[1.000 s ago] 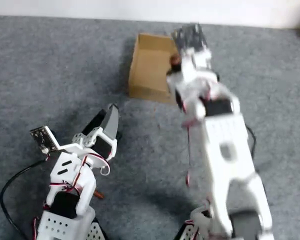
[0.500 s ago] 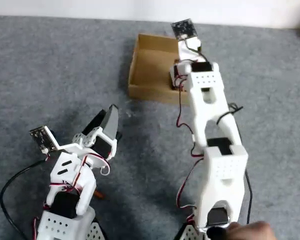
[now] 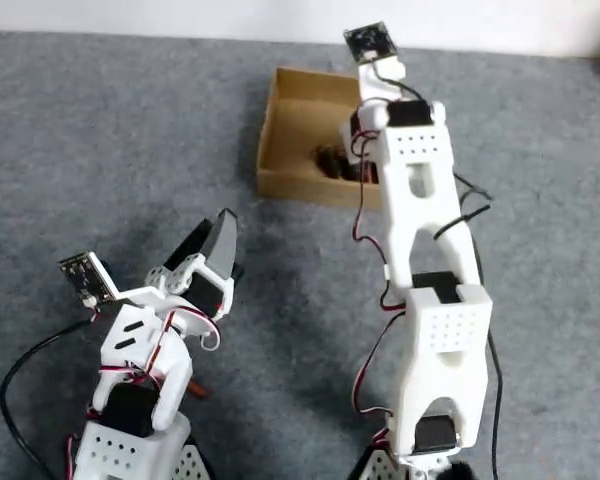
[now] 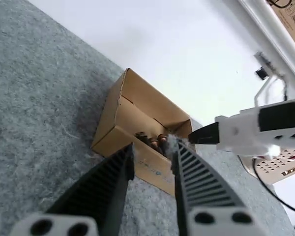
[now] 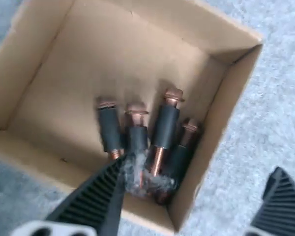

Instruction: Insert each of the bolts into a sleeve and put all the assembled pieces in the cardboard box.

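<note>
The right gripper (image 5: 198,169) hangs wide open and empty above the cardboard box (image 5: 226,98). One finger is over the box's inside and the other is out past its side wall, above the grey carpet (image 5: 280,113). Just below and ahead of the fingertips lie the assembled pieces (image 5: 165,125), four copper bolts in dark sleeves. They rest side by side on the box floor, close against that same side wall. Their long axes run roughly the way the fingers point, across the closing line, with the heads at the far end. With all four in the box, the putting-in looks done or nearly so. The likely next move is a plain lift away, and it depends on the inner finger clearing the pieces and the wall. The left gripper (image 4: 154,147) sits well apart from the box, pointing toward it, with its fingers a little apart and nothing between them. The right arm is much the nearer of the two.
</note>
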{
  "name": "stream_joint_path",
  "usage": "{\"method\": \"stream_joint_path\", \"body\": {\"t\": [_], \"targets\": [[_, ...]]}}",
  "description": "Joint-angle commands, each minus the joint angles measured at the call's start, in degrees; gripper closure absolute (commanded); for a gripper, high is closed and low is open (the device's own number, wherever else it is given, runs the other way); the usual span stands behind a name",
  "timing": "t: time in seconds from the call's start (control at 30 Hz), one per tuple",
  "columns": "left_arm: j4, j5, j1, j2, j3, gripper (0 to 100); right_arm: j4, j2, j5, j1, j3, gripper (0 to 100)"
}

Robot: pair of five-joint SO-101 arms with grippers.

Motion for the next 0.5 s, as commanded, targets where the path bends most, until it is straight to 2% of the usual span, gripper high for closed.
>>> {"method": "stream_joint_path", "body": {"t": [0.0, 0.1, 0.17, 0.27, 0.37, 0.47], "targets": [[0.18, 0.26, 1.01, -0.22, 1.10, 87, 10.15, -1.19, -2.46, 1.45, -11.03, 61.8], [0.35, 0.18, 1.01, -0.22, 1.10, 87, 21.67, -1.19, -3.69, 1.36, -23.87, 61.9], [0.53, -2.55, 1.27, -0.22, 1.10, 86, 30.55, -1.19, -3.43, 1.01, -34.24, 61.9], [1.67, -3.96, 1.54, -0.13, 1.10, 86, 33.10, -3.47, -3.52, 1.27, -45.58, 62.1], [4.66, -4.13, 3.56, -0.22, 1.10, 86, 32.92, -11.12, -3.60, 3.91, -40.04, 64.3], [8.62, -6.33, 7.25, -0.22, 0.48, 86, 32.84, -20.97, -3.52, 4.35, -27.03, 68.0]]}}
